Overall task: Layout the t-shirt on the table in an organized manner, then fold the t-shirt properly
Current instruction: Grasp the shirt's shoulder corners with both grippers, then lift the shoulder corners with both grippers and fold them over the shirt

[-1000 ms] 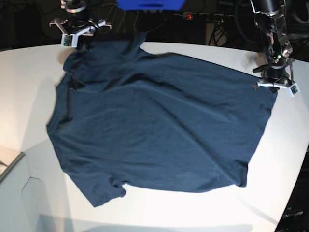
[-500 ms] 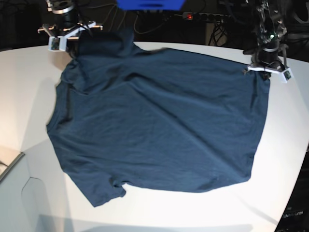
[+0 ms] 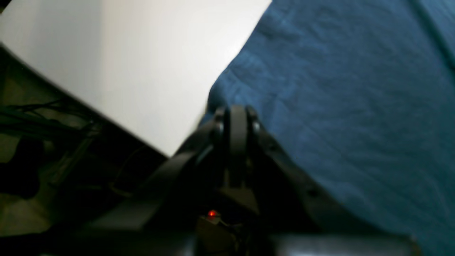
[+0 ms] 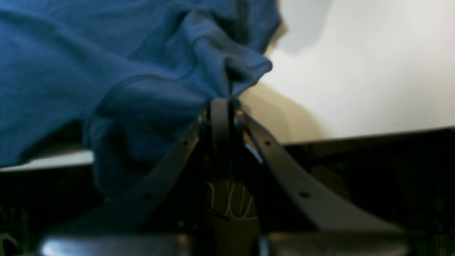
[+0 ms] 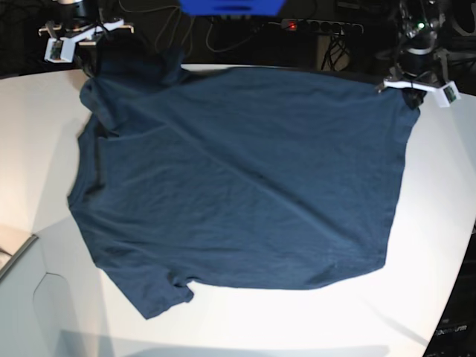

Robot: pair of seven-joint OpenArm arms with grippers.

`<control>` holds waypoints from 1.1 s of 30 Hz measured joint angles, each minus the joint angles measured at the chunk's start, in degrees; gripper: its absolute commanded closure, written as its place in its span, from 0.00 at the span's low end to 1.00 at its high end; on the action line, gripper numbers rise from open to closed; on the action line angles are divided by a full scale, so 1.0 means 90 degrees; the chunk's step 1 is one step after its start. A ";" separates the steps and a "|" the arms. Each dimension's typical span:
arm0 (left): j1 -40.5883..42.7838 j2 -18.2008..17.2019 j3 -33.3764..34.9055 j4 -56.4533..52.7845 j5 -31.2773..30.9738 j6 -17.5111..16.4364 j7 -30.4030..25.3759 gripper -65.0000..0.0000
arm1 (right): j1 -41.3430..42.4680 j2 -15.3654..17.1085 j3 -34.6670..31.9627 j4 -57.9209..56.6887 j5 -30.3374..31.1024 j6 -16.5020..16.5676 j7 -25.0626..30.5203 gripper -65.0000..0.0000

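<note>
One plain dark navy-blue short-sleeved cotton t-shirt (image 5: pixel 238 178) is lying spread across one large smooth white tabletop with a curved edge (image 5: pixel 439 230), and two black robot arms are working at the shirt's far edge. The shirt is covering most of the tabletop's middle, with one sleeve pointing toward the near edge. The left gripper (image 5: pixel 416 80) is sitting at the shirt's far corner, near the table's back rim; its jaws are pressed together, pinching the fabric edge. The right gripper (image 5: pixel 74 39) is standing at the shirt's other far corner, over the back rim, its jaws likewise pressed together on a bunched fold.

The base view is giving the whole shirt outline. The left wrist view is showing the pinch close up, with the left gripper (image 3: pixel 237 117) meeting the cloth beside bare white table. The right wrist view is showing the right gripper (image 4: pixel 222 106) nipping a raised fold, with part of the cloth hanging past the table's rim.
</note>
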 measured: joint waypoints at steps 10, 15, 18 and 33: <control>0.0342 0.0000 -0.0585 0.0554 -0.0551 -0.0005 0.0010 1.00 | -0.0542 0.0034 -0.0391 -0.0010 0.0000 0.0022 0.1025 1.00; 0.0342 -0.0005 -0.0673 0.0571 -0.0551 -0.0005 0.0032 1.00 | -0.0571 0.0034 -0.0845 -0.0199 -0.0017 0.0022 0.1156 1.00; 0.0338 -0.0007 -0.0680 0.0571 -0.0551 -0.0007 0.0034 1.00 | -0.0493 0.0032 -0.0860 -0.0495 -0.0019 0.0019 0.1078 1.00; 0.0182 -0.0112 -0.1015 0.0537 -0.0508 -0.0022 0.0068 1.00 | -0.0206 0.0000 -0.0500 -0.0733 0.0338 0.0017 0.1763 1.00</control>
